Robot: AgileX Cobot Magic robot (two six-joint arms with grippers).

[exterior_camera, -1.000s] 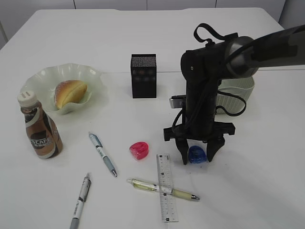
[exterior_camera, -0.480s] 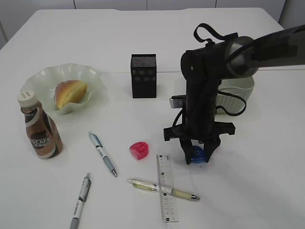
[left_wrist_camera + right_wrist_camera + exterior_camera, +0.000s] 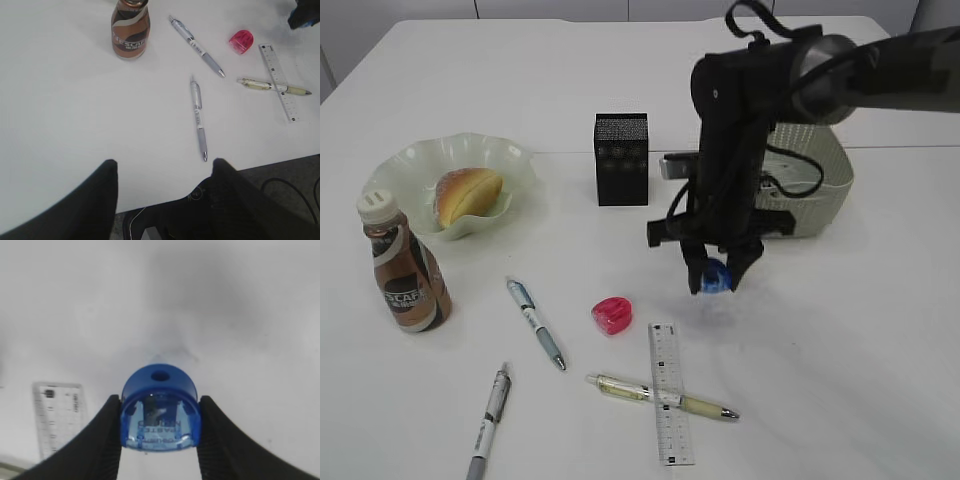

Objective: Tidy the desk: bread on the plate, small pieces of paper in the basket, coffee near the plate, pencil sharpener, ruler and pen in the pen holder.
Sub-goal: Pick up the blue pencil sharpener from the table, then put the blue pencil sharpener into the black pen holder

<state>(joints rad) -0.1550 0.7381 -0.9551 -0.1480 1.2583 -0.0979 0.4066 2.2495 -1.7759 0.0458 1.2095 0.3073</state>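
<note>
My right gripper (image 3: 716, 280) is shut on a blue pencil sharpener (image 3: 714, 277) and holds it above the table, right of the black pen holder (image 3: 621, 158). The right wrist view shows the blue sharpener (image 3: 160, 407) clamped between both fingers. A pink sharpener (image 3: 612, 314), a clear ruler (image 3: 668, 390) crossed by a yellowish pen (image 3: 660, 395) and two silver pens (image 3: 535, 322) (image 3: 490, 418) lie on the table. Bread (image 3: 466, 194) sits on the green plate (image 3: 520, 160). The coffee bottle (image 3: 403, 265) stands beside the plate. My left gripper (image 3: 162, 170) is open and empty over the table's front edge.
A white basket (image 3: 825, 180) stands behind the right arm. The left wrist view shows the coffee bottle (image 3: 130, 28), the pens (image 3: 198, 117), the pink sharpener (image 3: 241, 41) and the ruler (image 3: 279, 80), with the table's front edge close below.
My right gripper closed on the blue sharpener, lifted it off the table and moved it up and slightly left toward the pen holder.
</note>
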